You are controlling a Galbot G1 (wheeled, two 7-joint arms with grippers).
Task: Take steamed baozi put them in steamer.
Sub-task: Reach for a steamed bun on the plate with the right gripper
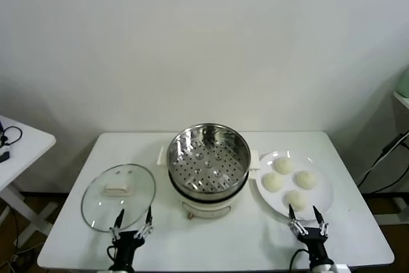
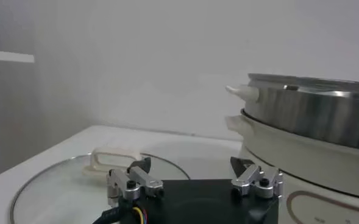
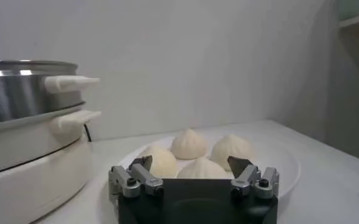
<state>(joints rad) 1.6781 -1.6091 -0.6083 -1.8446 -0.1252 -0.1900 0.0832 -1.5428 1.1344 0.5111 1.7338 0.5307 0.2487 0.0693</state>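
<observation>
Both grippers, left [image 1: 132, 229] and right [image 1: 307, 222], wait open at bottom frame; next, right reaches the nearest baozi [image 1: 295, 198] for the steamer [image 1: 208, 155].

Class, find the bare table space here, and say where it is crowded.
Bare strips: the table front edge between the left claw and right claw, and behind the steamer. Crowded: the plate holding four baozi, and the glass lid.
</observation>
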